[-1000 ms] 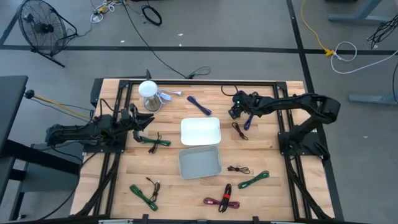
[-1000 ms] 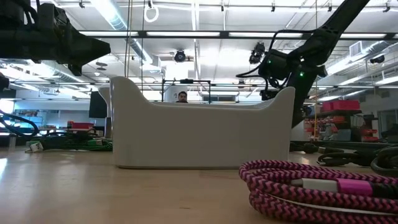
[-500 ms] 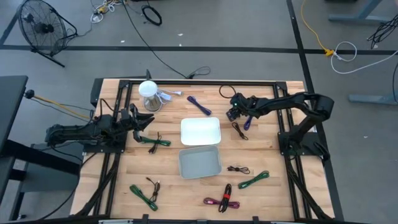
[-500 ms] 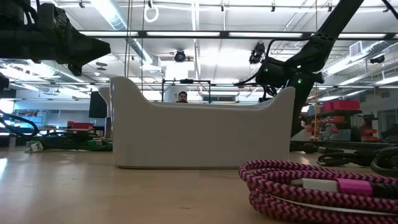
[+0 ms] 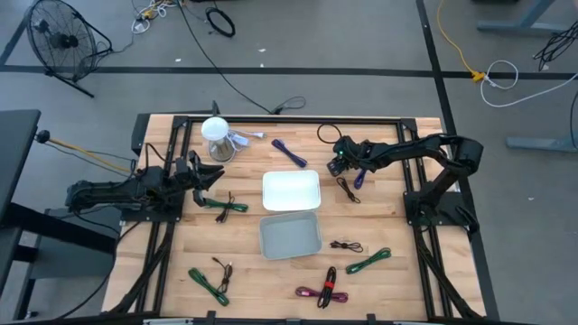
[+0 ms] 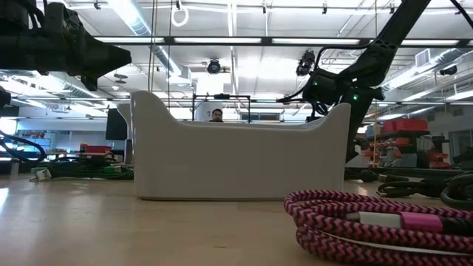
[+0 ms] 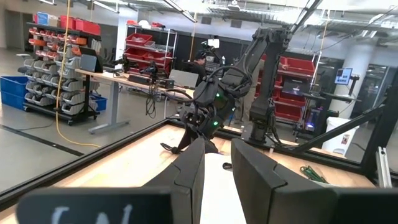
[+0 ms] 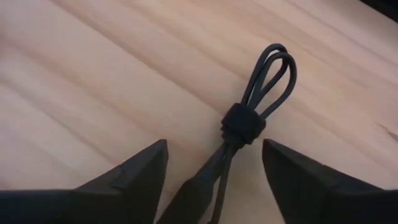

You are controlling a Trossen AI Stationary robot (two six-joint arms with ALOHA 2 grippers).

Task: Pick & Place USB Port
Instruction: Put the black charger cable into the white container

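While nothing much is happening on the left, the left arm (image 5: 117, 191) just hangs high over that edge of the surface (image 5: 181, 253), its jaws nearly closed with only a narrow slit between them and nothing in it. Just past them a green cable (image 5: 231, 207) lies on the wood, with a white cup-shaped thing (image 5: 216, 134) farther back and another green bundle (image 5: 208, 284) near the front edge. Mid-surface sit the white tray (image 5: 291, 190) and, right in front of it, the grey tray (image 5: 290, 236), both with nothing in them as far as I can see. A purple cable (image 5: 289, 152) lies behind the white tray and a pink braided cable (image 5: 322, 292) near the front. Right of the trays, the right arm (image 5: 424, 153) reaches in, and its jaws are spread wide beside the white tray's back right corner. The black USB cable (image 8: 244, 121), a looped bundle with a wrap round its middle, runs up between those jaws; can't tell whether it's actually gripped. From table height that arm's end is hidden behind the white tray.
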